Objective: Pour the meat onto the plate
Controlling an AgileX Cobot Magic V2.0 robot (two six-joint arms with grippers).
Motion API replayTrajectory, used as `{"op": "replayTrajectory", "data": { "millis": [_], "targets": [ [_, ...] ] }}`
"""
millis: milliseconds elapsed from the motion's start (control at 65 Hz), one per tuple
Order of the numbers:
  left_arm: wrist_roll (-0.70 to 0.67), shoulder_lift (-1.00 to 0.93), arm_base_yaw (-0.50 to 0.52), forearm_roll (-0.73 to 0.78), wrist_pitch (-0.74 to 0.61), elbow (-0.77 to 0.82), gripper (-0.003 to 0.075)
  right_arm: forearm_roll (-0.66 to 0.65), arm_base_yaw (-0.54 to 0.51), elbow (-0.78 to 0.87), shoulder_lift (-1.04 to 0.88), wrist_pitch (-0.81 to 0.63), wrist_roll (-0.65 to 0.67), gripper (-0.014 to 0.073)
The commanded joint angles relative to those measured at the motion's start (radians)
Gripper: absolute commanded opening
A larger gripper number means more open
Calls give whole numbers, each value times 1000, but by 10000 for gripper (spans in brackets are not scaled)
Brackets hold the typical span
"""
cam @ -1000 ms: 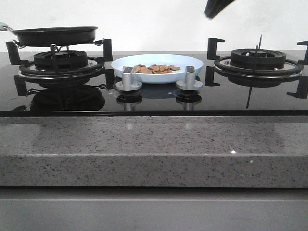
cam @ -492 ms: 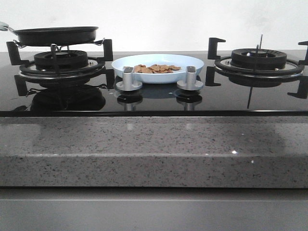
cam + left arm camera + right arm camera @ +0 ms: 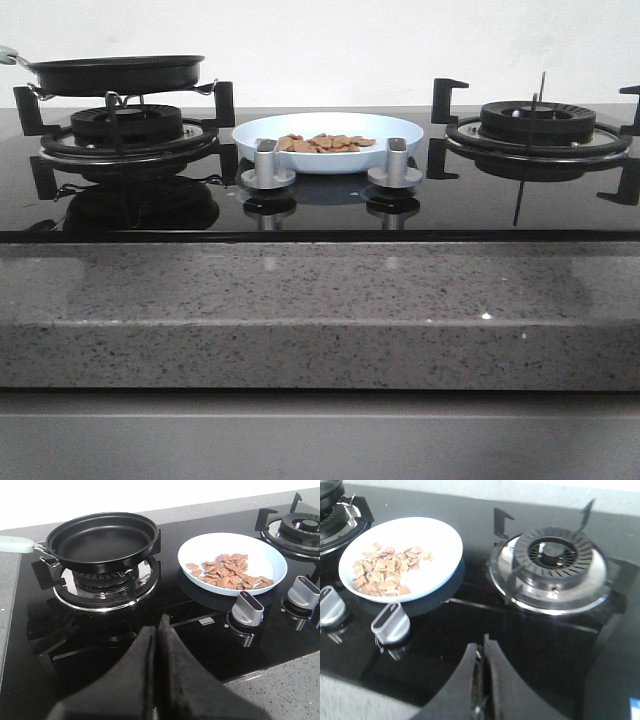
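Now I see the meat [image 3: 227, 572] heaped on the plate [image 3: 265, 550], the empty pan [image 3: 102, 540] on its burner, and both my left tool [image 3: 156, 630] and right tool [image 3: 482, 655] pressed together, holding nothing.

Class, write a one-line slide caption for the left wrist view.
Meat heaped on the pale-blue plate, empty frying pan on its burner, left gripper shut.
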Motion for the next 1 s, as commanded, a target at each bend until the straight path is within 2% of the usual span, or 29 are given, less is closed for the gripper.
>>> {"op": "replayTrajectory", "data": {
  "millis": [0, 185, 323, 985],
  "targets": [
    [-9, -3, -8, 3, -83, -31, -20, -9, 0, 42, -88, -100, -11, -60],
    [-9, -3, -8, 3, -83, -31, -20, -9, 0, 174, -236, -152, -11, -60],
    [-9, -3, -8, 3, -83, -31, -20, -9, 0, 204, -288, -168, -11, -60],
    [-9, -3, -8, 3, -83, -31, -20, 0, 0, 204, -290, -160, -11, -60]
  ]
}}
